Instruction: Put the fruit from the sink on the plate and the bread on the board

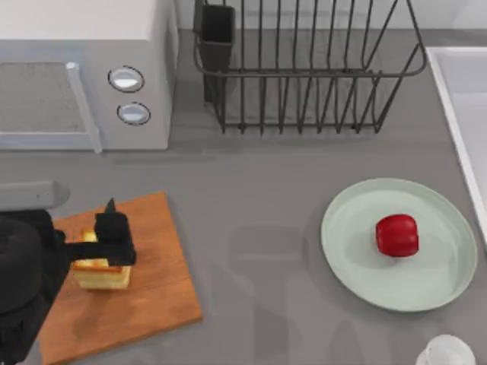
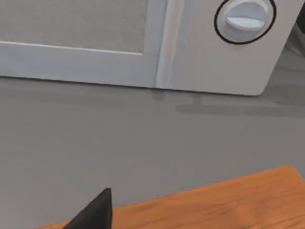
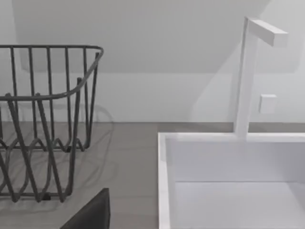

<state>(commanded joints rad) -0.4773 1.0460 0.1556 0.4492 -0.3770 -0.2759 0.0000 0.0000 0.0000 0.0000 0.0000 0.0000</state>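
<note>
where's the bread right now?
In the top view the bread sits on the board at the table's left, below the microwave, with the left gripper directly over it.

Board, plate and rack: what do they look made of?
The board looks like wood: orange-brown with grain lines, matte. The plate looks like glazed ceramic or smooth plastic, I can't tell which: pale mint, even, softly shaded rim. The rack looks like dark coated metal wire: thin bent rods. The left gripper is at the bread on the board.
</note>
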